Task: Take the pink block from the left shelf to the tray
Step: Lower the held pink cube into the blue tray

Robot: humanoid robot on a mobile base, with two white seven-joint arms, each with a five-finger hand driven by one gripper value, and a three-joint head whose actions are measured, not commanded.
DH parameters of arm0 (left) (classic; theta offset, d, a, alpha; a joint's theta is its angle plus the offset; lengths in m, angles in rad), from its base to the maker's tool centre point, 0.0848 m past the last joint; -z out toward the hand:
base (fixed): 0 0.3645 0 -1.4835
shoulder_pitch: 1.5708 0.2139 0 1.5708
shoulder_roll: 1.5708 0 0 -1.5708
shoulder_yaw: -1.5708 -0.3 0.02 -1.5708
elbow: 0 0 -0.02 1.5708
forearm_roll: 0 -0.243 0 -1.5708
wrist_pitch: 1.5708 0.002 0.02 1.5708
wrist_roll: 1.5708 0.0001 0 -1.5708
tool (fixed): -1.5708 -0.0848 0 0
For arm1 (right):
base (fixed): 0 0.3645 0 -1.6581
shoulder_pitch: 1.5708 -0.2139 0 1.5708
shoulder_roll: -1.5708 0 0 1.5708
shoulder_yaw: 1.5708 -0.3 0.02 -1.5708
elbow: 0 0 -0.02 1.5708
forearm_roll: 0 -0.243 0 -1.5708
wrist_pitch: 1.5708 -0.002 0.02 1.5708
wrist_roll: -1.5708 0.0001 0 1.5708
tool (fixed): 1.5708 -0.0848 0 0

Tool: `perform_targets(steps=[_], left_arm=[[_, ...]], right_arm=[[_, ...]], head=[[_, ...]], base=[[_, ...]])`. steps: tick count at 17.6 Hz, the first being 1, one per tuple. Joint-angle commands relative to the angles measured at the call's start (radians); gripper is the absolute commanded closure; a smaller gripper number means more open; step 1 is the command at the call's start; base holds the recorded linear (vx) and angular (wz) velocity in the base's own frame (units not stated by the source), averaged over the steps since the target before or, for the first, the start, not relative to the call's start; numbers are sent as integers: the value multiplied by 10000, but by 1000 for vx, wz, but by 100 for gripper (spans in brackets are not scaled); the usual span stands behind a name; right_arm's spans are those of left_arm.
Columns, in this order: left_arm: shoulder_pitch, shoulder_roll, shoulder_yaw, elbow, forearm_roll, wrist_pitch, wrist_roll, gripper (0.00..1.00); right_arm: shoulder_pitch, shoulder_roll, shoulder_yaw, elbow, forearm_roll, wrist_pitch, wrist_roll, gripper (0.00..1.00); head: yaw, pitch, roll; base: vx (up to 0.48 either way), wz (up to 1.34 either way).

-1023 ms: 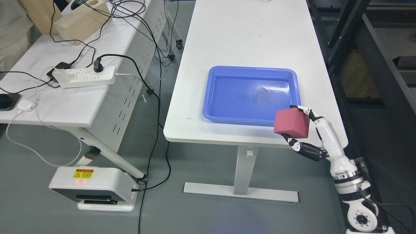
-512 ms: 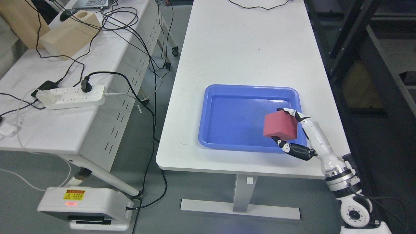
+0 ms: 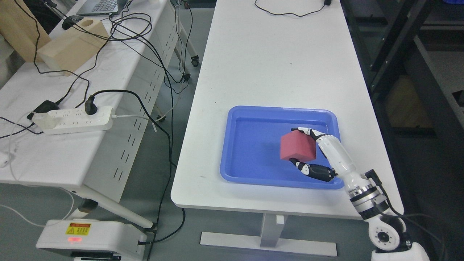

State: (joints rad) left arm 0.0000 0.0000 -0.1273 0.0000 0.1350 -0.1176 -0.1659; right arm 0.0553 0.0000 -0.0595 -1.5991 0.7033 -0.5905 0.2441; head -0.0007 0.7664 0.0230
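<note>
Done: you can see the pink block (image 3: 298,146) is already off the shelf and in the grip of the right hand (image 3: 303,149), so the pick is finished.
Hand: the right hand's fingers (image 3: 303,131) lie over the block's top and the thumb sits under its lower edge, clamped on it; you see no left hand in this view.
Block: it sits over the right half of the blue tray (image 3: 246,177), inside the rim; a faint shadow falls on the tray floor to its left, so you should judge it raised, though contact cannot be ruled out.
Tray: it rests on the white tabletop (image 3: 268,65) near the front edge, with nothing else in it.
Left: you have 2 steps to go, by this judgement: lower the block to the tray floor, then release it and pull the arm clear.
Watch: the block hangs a little right of the tray's middle, so keep the release well inside the rim.
</note>
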Motion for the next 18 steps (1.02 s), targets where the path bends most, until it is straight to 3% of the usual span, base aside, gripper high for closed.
perform_targets(steps=[1, 6, 8, 11, 16, 18], left_arm=[[199, 175, 0, -175, 0, -5, 2, 0], [199, 175, 0, -175, 0, -5, 2, 0], [199, 175, 0, -175, 0, -5, 2, 0], [199, 175, 0, -175, 0, -5, 2, 0], [199, 175, 0, -175, 0, -5, 2, 0], [199, 175, 0, -175, 0, -5, 2, 0]], right_arm=[[-47, -175, 533, 38, 438, 228, -17, 81], [30, -175, 641, 69, 454, 1700, 410, 61], [106, -175, 641, 69, 377, 1779, 519, 57], [321, -175, 626, 69, -478, 1794, 550, 43], [337, -175, 289, 69, -2199, 1917, 903, 13], [337, -175, 258, 69, -2506, 1917, 903, 9]], head=[[0, 0, 0], [0, 0, 0], [0, 1, 0], [0, 1, 0], [0, 1, 0], [0, 1, 0]], base=[[79, 8], [87, 4], [75, 8], [64, 6], [27, 5], [7, 0]])
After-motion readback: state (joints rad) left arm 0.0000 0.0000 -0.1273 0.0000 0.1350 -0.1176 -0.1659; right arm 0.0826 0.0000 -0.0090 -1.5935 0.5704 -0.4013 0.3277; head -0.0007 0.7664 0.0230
